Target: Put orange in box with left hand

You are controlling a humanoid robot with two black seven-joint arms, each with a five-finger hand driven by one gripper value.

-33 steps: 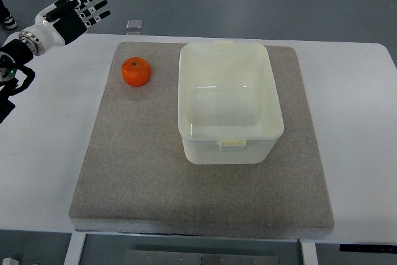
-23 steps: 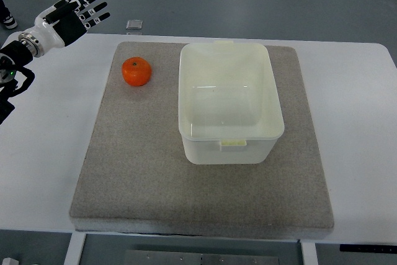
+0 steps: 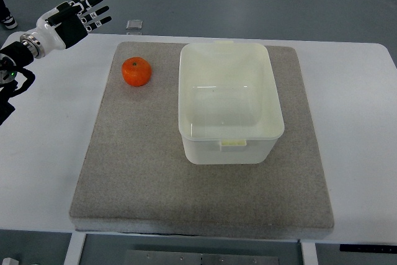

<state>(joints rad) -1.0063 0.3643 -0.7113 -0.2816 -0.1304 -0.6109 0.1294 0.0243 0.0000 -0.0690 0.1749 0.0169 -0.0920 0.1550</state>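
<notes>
Orange [image 3: 136, 71] on grey felt mat [image 3: 142, 172], below and right of left hand [image 3: 67, 20] | fingers [image 3: 92, 10] spread, holding nothing (ready to grasp) | box [image 3: 228, 105] open-topped, further right, just beside fruit for easy drop-in.

Orange [image 3: 136, 71] on mat [image 3: 136, 172] beside box [image 3: 230, 101]; left hand [image 3: 70, 17] spread, apart.
</notes>
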